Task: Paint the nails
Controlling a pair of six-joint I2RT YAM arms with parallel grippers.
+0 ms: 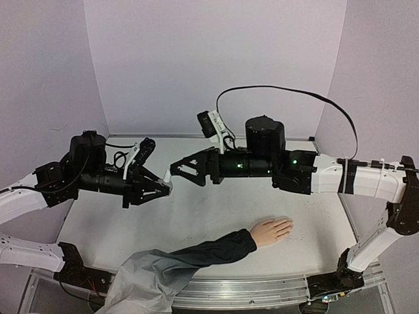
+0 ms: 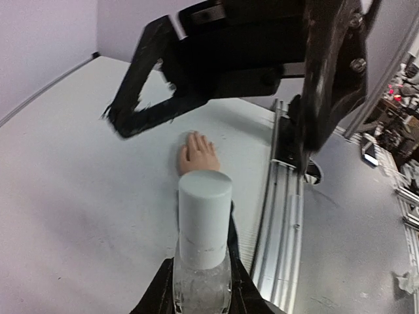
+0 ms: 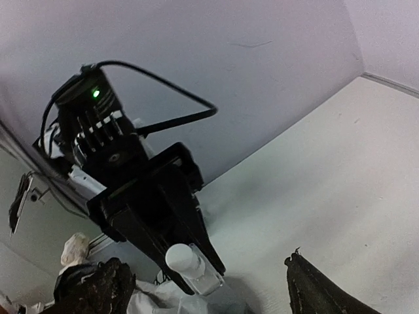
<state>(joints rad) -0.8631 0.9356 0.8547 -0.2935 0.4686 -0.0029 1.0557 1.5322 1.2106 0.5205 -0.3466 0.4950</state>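
Rightward point the nails (image 1: 287, 226) of the mannequin hand (image 1: 270, 231); left fingers (image 1: 152, 194) pinch a white-capped bottle (image 2: 204, 226), right fingers (image 1: 185, 161) spread.

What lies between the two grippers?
A small clear bottle with a white cap, held in the left gripper, cap toward the open right gripper. Left wrist view shows it.

The nails (image 1: 287, 226) on the mannequin hand (image 1: 270, 230) are too small for me to make out. The bottle (image 2: 203, 248) in my left jaws runs off the bottom edge. My right jaws are cut off there too.
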